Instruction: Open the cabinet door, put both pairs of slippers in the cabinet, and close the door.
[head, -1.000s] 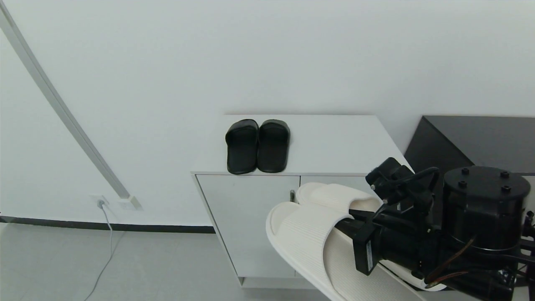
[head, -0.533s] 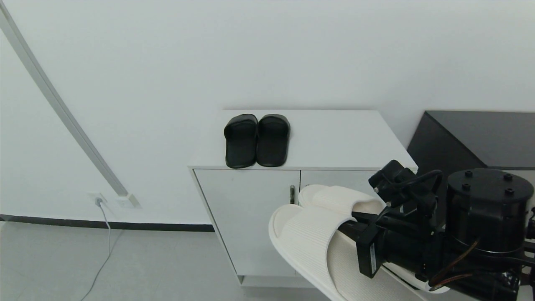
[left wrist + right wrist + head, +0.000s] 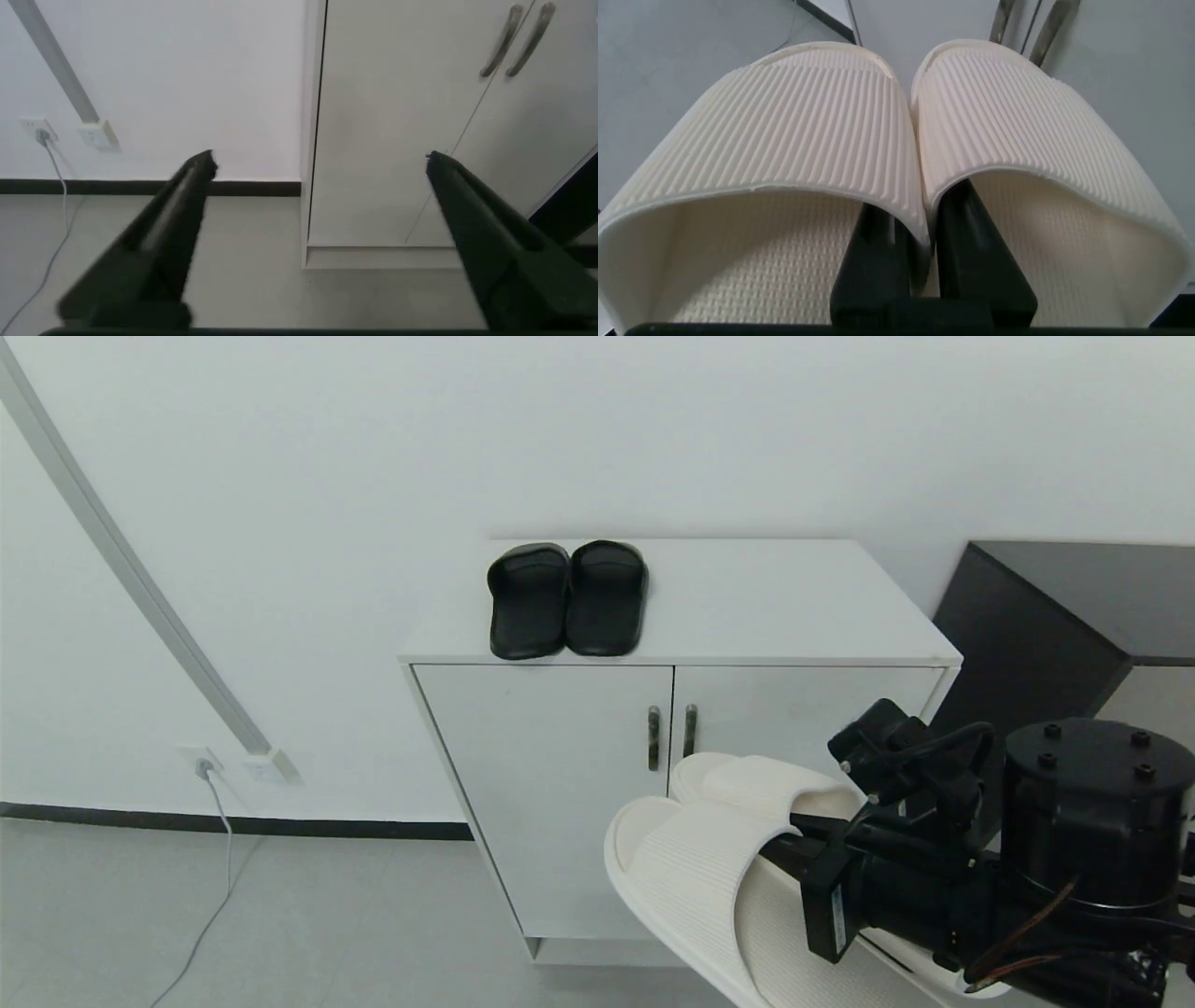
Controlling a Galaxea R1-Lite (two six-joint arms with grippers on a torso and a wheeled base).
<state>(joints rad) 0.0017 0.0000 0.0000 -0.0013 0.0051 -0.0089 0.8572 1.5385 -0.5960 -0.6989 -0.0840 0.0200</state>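
Seemingly pinching both white slippers together, the right gripper could ram them into the closed cabinet door; left gripper gapes empty.

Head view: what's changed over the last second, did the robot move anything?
The camera moved: the whole scene slid up the picture, so both door handles show now. Nothing was taken hold of or let go. The right gripper still holds the white slippers in front of the cabinet, its doors stay shut, and the black slippers stay on top.
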